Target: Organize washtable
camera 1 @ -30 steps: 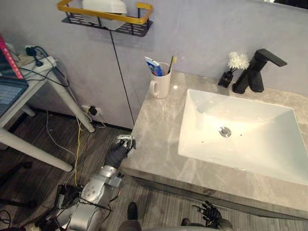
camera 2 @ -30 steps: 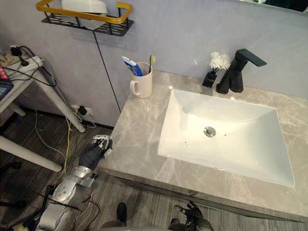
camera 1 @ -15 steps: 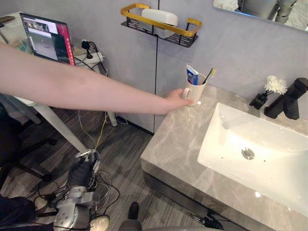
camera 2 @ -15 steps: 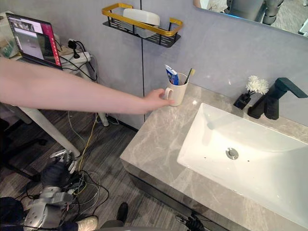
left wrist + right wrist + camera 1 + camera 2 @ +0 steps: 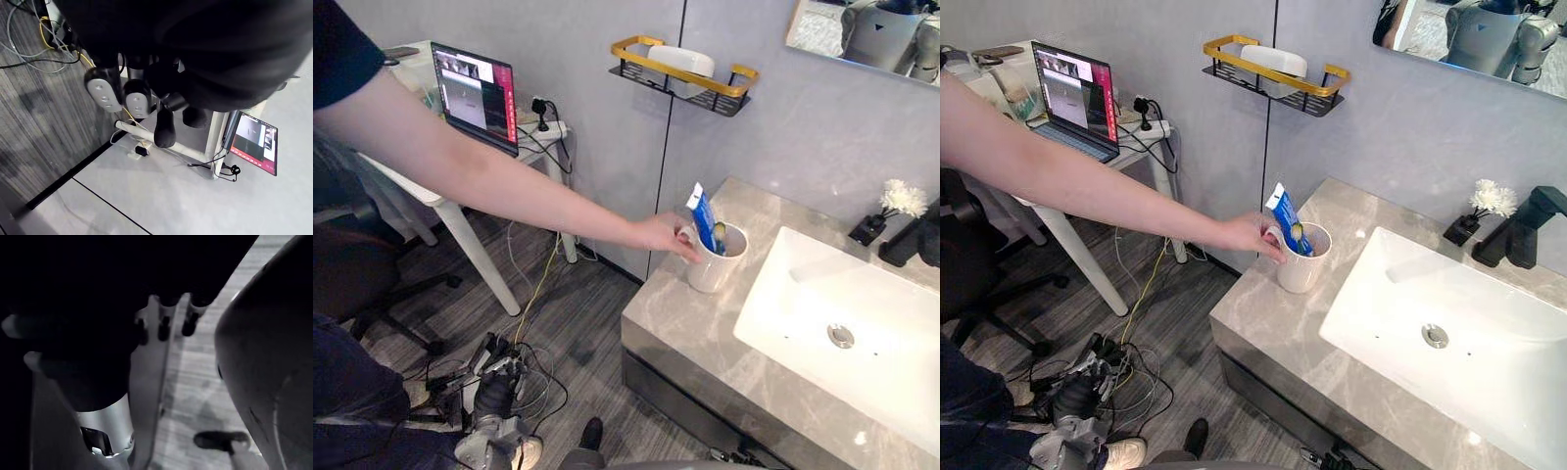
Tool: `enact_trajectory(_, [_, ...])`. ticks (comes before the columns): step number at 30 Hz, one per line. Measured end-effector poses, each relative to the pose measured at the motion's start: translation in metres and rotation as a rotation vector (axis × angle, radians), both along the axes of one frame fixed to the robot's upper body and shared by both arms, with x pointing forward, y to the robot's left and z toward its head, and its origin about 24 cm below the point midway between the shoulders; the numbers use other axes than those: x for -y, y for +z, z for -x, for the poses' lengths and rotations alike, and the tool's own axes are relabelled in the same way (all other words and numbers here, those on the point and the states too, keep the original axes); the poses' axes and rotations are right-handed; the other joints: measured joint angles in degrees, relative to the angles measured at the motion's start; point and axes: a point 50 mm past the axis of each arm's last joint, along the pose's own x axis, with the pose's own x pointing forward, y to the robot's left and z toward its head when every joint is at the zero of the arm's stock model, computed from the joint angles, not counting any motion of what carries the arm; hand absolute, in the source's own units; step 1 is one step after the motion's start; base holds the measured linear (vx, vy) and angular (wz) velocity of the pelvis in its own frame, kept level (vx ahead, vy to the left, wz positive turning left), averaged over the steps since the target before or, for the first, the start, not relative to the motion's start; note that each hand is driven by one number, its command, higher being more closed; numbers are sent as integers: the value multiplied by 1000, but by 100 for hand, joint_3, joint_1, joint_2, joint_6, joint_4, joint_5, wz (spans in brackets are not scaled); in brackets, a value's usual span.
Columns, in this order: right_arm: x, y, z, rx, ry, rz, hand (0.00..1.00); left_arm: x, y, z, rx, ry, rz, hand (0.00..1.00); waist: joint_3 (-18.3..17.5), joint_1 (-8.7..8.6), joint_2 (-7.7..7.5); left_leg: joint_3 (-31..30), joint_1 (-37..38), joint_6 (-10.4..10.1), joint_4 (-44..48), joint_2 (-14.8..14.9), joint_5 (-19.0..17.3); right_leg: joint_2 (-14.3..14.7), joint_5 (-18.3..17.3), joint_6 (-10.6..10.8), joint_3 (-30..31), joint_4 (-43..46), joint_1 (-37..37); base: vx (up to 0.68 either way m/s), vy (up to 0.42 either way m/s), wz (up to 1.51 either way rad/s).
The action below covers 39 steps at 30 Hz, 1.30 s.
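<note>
While person's hand (image 5: 658, 235) is gripping mug (image 5: 715, 266) at counter (image 5: 690, 338) left end, left hand (image 5: 495, 394) is hanging low, far left, fingers relaxed, holding nothing; right hand (image 5: 163, 326) grip: cannot tell.

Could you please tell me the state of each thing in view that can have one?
Mug: upright on the counter, held by a person's hand.
Toothpaste: standing in the mug, leaning.
Laptop: open, screen lit.
Sink: empty.
Shelf: holds a white dish.
Left hand: open, empty, low over the floor.
</note>
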Motion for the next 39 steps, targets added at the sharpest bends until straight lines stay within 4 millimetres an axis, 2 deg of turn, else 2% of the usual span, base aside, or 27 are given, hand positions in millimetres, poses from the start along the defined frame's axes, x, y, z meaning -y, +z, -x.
enact_trajectory(8, [-4, 1, 4, 10, 1, -5, 0, 6, 1, -6, 19, -22, 12, 100, -16, -8, -25, 32, -8, 6, -1, -53, 5, -54, 26, 46, -11, -20, 5, 12, -3, 0])
enact_trajectory(11, [-4, 2, 5, 14, 2, -3, 0, 9, 9, -10, 52, -37, 7, 100, -18, -8, -19, 109, -16, 9, -1, -43, -3, -51, 47, 68, 6, -61, 4, -3, -7, -4])
enact_trajectory(14, [-5, 3, 4, 27, 6, 0, 0, 14, 33, -16, 152, -66, -23, 100, -20, 7, -23, 254, -29, 69, -1, -21, -63, -46, 108, 56, 94, -108, -6, 11, 2, -15])
enact_trajectory(19, [-5, 3, 2, 39, 2, 2, 0, 18, 89, -27, 383, -101, -123, 100, -21, -55, -24, 258, -35, 81, -1, -77, -63, -97, 151, 43, 113, -93, -19, 5, 1, -1])
enact_trajectory(23, [-5, 4, 2, 42, 5, 2, 0, 21, 115, -28, 500, -104, -156, 100, -35, -131, 0, 250, -33, 95, -2, -68, -74, -90, 152, 42, 128, -78, -23, 0, 0, 0])
enact_trajectory(26, [-4, 4, 2, 43, 8, 4, 0, 35, 134, -31, 591, -160, -146, 100, -75, -158, 62, 258, -34, 80, -2, -54, -86, -79, 152, 41, 137, -72, -44, -23, -9, -2])
enact_trajectory(29, [-4, 3, 5, 38, 9, 6, 0, 58, 151, -32, 684, -282, -89, 100, -123, -195, 97, 272, -31, 84, -2, -44, -83, -73, 152, 41, 171, -64, -92, -35, -10, -3])
enact_trajectory(31, [-3, 4, 3, 44, 12, 8, 0, 72, 154, -32, 711, -367, -12, 100, -149, -295, 126, 290, -19, 99, -1, -38, -69, -68, 152, 40, 245, -63, -100, -16, -7, -5])
enact_trajectory(35, [-1, 3, 3, 47, 47, 21, 0, 91, 153, -31, 718, -501, 117, 100, -221, -304, 155, 476, -21, 72, 0, 36, -56, -26, 193, 13, 469, -105, -207, -12, -9, -26])
enact_trajectory(39, [-2, 0, 2, 41, 69, 7, 0, 115, 150, -40, 715, -650, 195, 100, -256, -334, 155, 599, 7, 39, 0, 145, -33, 66, 207, -6, 663, -116, -274, -16, -28, -20])
